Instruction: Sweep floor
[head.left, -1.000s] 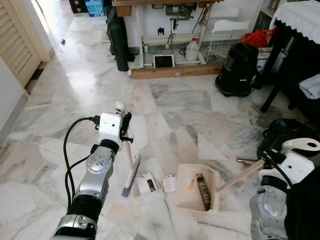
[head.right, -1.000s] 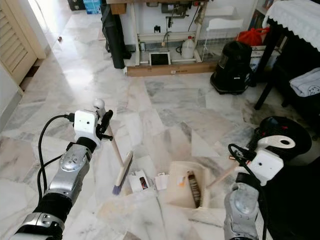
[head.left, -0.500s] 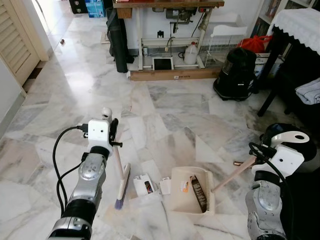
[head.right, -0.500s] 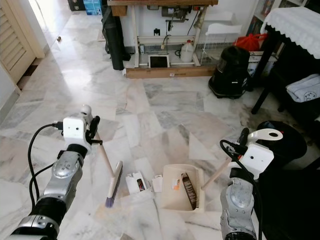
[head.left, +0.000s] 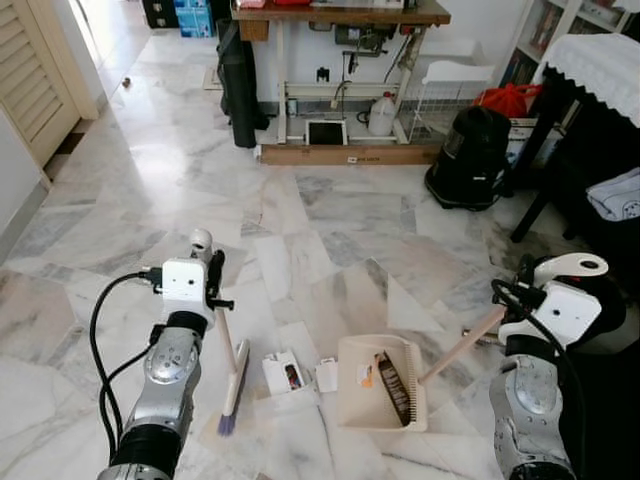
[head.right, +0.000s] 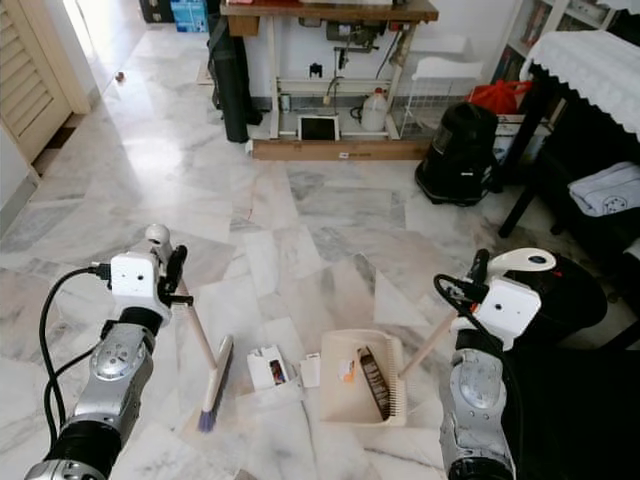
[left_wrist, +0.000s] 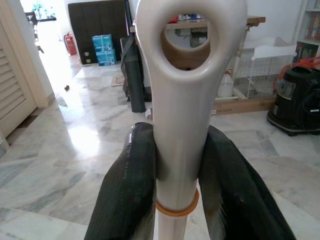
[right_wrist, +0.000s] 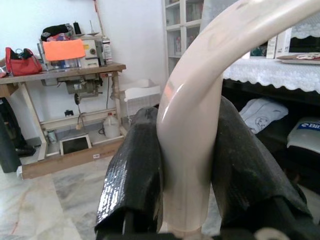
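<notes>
The left pincer is grasping the cream-handled purple-bristled broom; the right pincer is gripping the beige plastic dustpan's handle. 2 white paper scraps, seemingly, are lying between them, brush axis running fore-aft.

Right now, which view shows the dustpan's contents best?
The left eye view: the dustpan lies open to the camera, with a dark comb-like strip and small scraps inside. The right eye view shows the same, slightly smaller. The right wrist view shows its curved handle clamped in the right gripper.
</notes>
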